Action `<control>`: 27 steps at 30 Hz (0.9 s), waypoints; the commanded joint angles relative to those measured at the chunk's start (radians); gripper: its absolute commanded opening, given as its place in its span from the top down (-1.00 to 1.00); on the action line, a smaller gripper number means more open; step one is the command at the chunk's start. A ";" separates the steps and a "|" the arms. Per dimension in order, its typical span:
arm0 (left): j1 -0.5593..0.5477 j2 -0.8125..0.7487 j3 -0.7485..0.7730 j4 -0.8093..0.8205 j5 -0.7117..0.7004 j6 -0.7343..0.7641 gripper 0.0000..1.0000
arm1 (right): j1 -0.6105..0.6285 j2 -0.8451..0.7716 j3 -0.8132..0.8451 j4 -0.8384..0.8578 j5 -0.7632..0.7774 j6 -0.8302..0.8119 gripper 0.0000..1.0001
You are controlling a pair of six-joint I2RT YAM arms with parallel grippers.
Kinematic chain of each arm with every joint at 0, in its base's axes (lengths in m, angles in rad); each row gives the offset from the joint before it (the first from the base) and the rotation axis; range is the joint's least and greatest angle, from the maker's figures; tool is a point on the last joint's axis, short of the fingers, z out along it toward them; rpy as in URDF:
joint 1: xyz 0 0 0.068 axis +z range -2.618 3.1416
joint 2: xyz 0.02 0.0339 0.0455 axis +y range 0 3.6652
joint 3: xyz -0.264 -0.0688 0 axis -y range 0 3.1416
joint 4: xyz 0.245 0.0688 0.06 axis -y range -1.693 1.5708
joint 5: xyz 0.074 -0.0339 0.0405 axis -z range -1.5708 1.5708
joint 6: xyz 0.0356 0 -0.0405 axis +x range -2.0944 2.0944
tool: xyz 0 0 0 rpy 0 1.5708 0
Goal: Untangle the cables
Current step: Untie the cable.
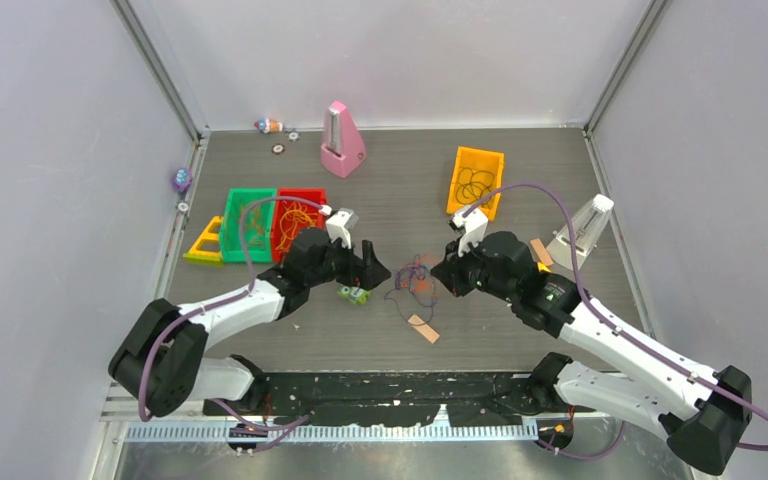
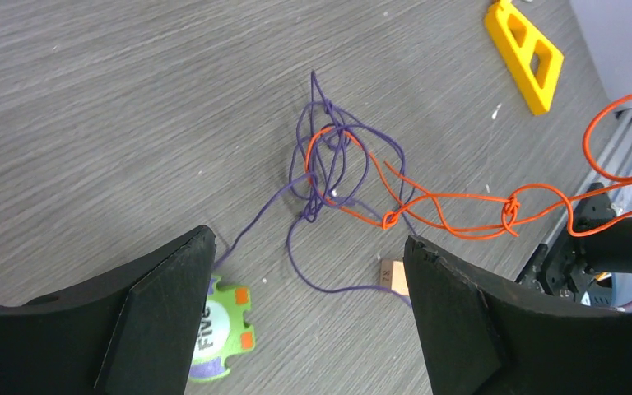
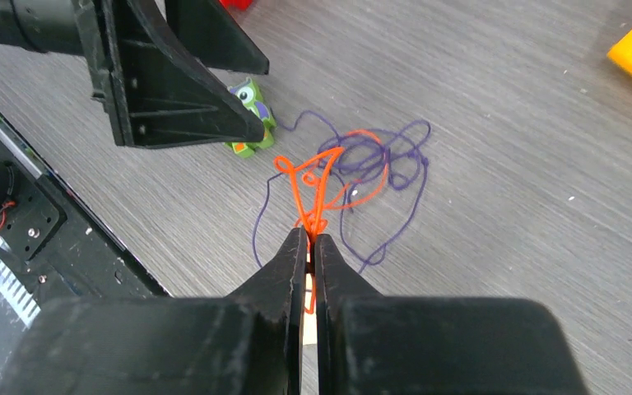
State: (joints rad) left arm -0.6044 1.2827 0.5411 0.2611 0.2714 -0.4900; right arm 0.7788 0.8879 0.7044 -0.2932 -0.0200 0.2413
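- Right gripper (image 3: pixel 313 240): fingers pinch an orange strand at the edge of the cables (image 3: pixel 372 158).
- Left gripper (image 2: pixel 309 240): fingers spread, just short of the cables, not touching.

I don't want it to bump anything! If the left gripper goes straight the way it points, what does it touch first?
Most likely the cables: the open left gripper points right at their purple and orange tangle. How high it hangs above them is hard to judge.
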 commanded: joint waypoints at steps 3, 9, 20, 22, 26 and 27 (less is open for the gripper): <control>-0.004 0.032 0.015 0.297 0.160 0.025 -0.72 | -0.001 -0.045 0.119 -0.045 0.073 -0.045 0.89; -0.004 0.047 -0.016 0.393 0.158 0.046 -0.75 | 0.000 -0.055 0.170 -0.061 0.091 -0.058 0.89; -0.026 0.147 -0.010 0.521 0.253 0.079 -0.72 | 0.000 -0.034 0.261 -0.078 0.109 -0.035 0.89; -0.034 0.152 -0.032 0.520 0.251 0.079 -0.70 | 0.000 -0.028 0.287 -0.084 0.116 -0.031 0.89; -0.065 0.157 -0.085 0.525 0.256 0.064 -0.66 | 0.000 -0.021 0.329 -0.089 0.125 -0.029 0.89; -0.075 0.157 -0.096 0.524 0.246 0.062 -0.65 | 0.000 -0.019 0.335 -0.089 0.125 -0.029 0.89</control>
State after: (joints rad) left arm -0.6445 1.4338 0.4847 0.7216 0.5076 -0.4404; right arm 0.7788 0.8665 0.9676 -0.3992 0.0784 0.2047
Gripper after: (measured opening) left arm 0.835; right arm 0.088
